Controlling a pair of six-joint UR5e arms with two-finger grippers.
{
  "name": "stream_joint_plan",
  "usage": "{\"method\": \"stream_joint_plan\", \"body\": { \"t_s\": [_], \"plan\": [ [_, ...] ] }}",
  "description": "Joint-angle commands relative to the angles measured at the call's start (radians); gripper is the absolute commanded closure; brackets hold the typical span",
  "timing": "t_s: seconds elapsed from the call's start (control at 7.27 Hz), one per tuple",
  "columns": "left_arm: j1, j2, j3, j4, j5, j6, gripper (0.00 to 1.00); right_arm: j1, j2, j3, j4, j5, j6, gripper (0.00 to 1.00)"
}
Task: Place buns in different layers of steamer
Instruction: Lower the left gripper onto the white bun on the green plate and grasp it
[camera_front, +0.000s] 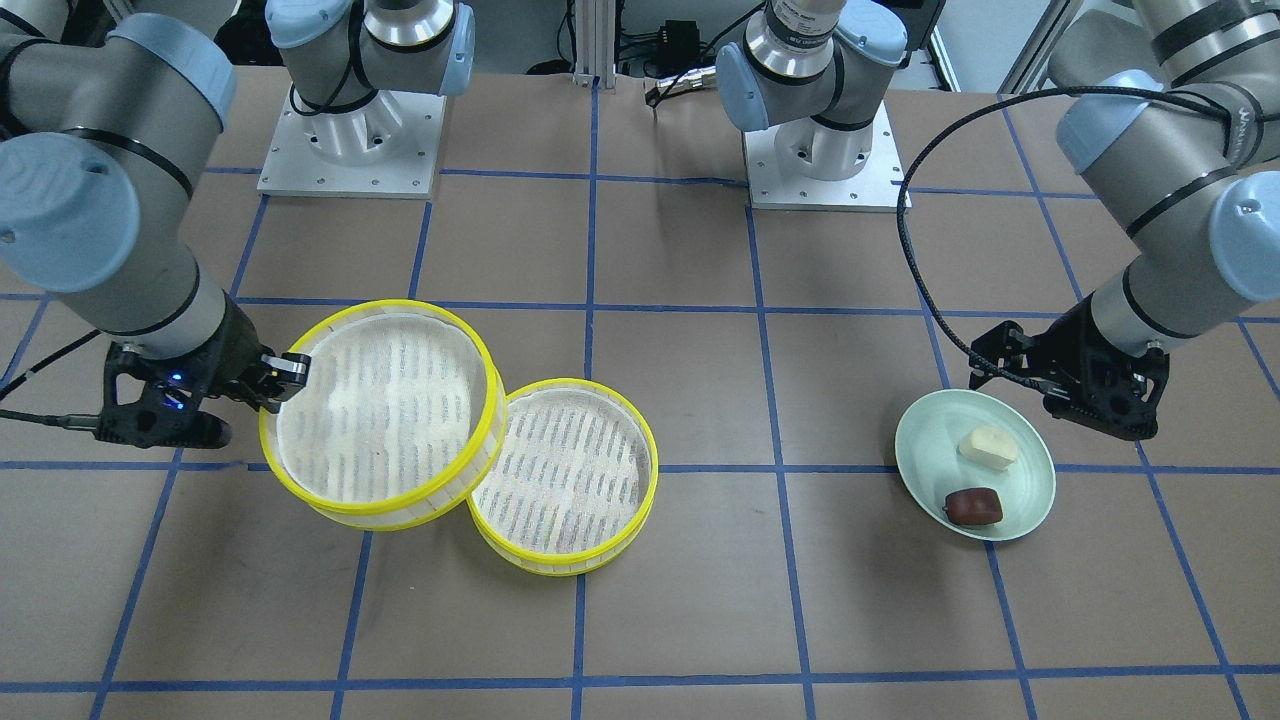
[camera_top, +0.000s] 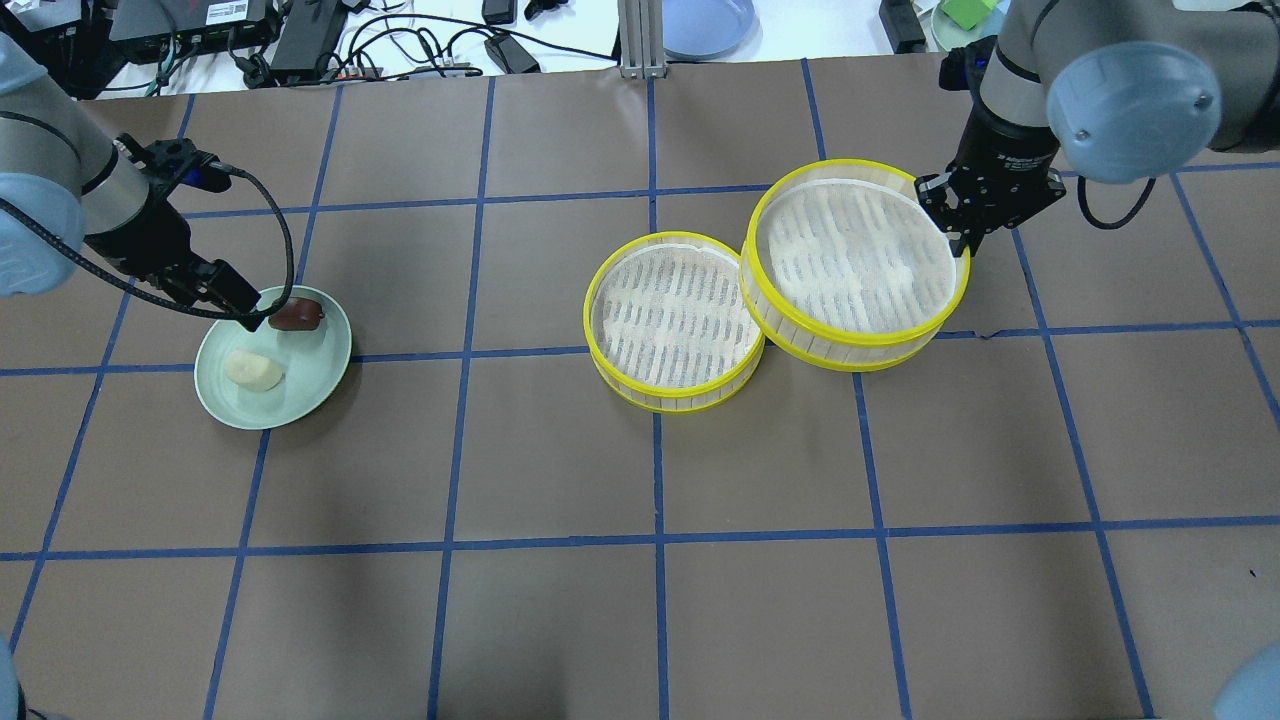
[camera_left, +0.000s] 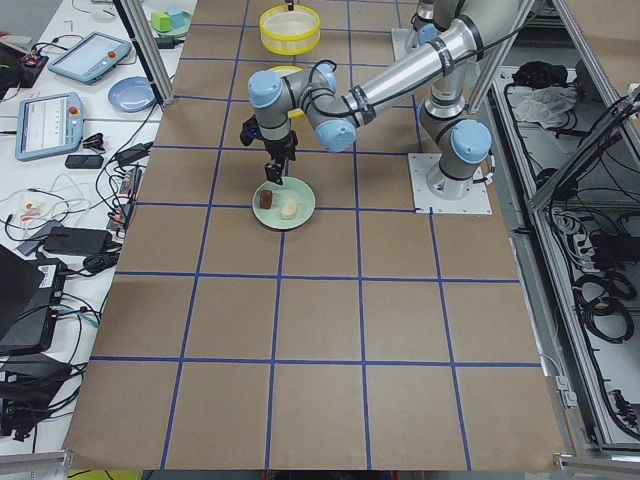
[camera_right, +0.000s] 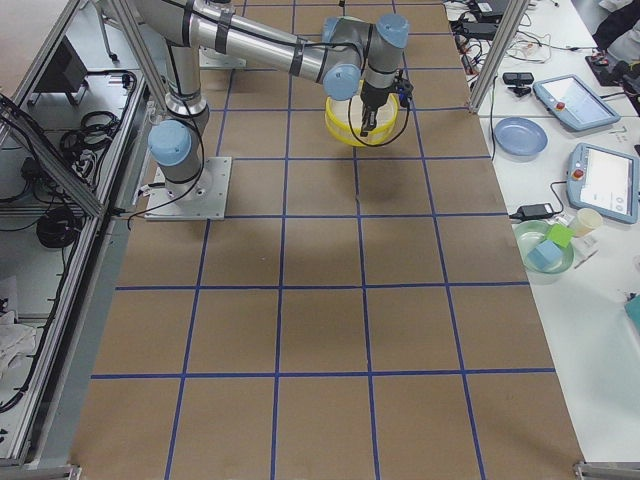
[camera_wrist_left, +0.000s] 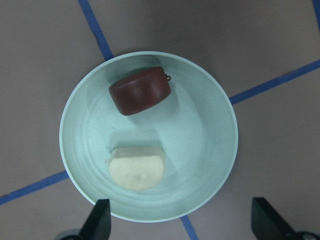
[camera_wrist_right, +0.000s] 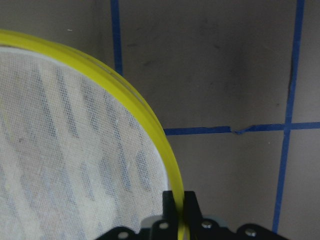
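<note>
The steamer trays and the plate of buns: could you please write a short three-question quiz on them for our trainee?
1. True or false: each steamer tray already holds a bun.
2. The right gripper has its fingers shut on: A) the held steamer tray's yellow rim; B) the green plate; C) the reddish-brown bun.
3. Fill in: the left gripper hovers open above the ____.
Key: 1 false: the held steamer tray and the other steamer tray are both empty. 2 A. 3 green plate, where the cream-white bun and the reddish-brown bun lie.
</note>
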Motion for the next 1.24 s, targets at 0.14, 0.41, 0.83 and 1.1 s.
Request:
{"method": "stream_joint_plan", "body": {
  "t_s": [0.14,0.41,0.83,1.1],
  "plan": [
    [0.037,-0.108,-0.004,0.053,0.077,0.031,0.01,-0.008,-0.002,0.002,0.001,-0.014,-0.005,1.00],
    [0.037,-0.162,-0.004,0.112,0.074,0.030,0.01,-0.008,-0.003,0.002,0.002,-0.016,-0.001,1.00],
    [0.037,-0.208,-0.004,0.127,0.033,0.028,0.14,-0.008,-0.005,0.002,0.002,-0.016,0.000,1.00],
    [0.037,-0.218,-0.004,0.119,0.045,0.034,1.00,-0.008,-0.005,0.003,0.004,-0.016,0.002,1.00]
  ]
}}
